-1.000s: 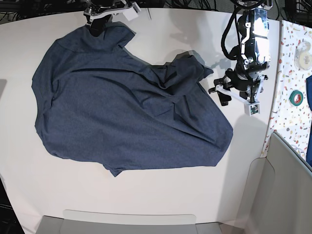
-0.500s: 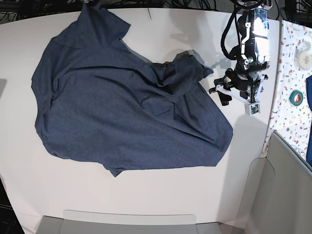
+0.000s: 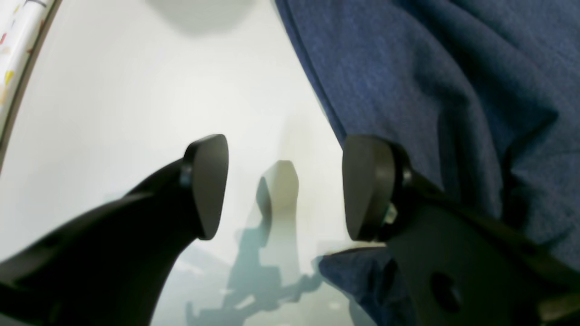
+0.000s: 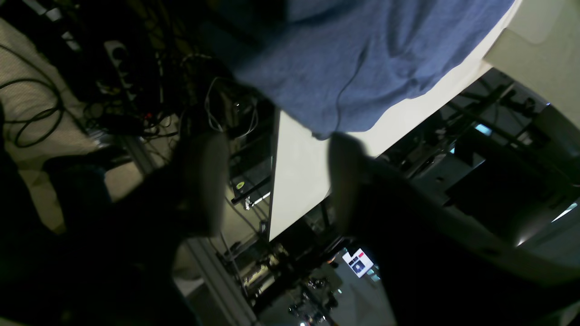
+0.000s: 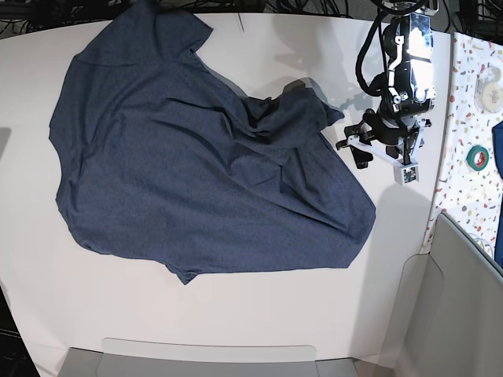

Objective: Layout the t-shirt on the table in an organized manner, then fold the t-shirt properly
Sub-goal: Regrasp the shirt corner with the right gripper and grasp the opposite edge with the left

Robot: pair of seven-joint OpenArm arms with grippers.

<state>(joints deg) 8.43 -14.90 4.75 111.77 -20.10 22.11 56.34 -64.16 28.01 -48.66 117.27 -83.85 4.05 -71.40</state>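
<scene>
T-shirt (image 5: 189,165), dark navy heathered cotton, lay crumpled across the wide white table (image 5: 236,314), top edge overhanging. Looked soft, light, floppy; best pinched at a hem. Left gripper (image 3: 283,190) gaped empty beside its hem; right gripper (image 4: 276,181) spread, holding nothing.

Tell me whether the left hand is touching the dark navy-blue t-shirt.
Cannot tell. In the left wrist view the left hand stands open over the white table, one finger overlapping the dark navy-blue t-shirt edge; contact unclear.
</scene>
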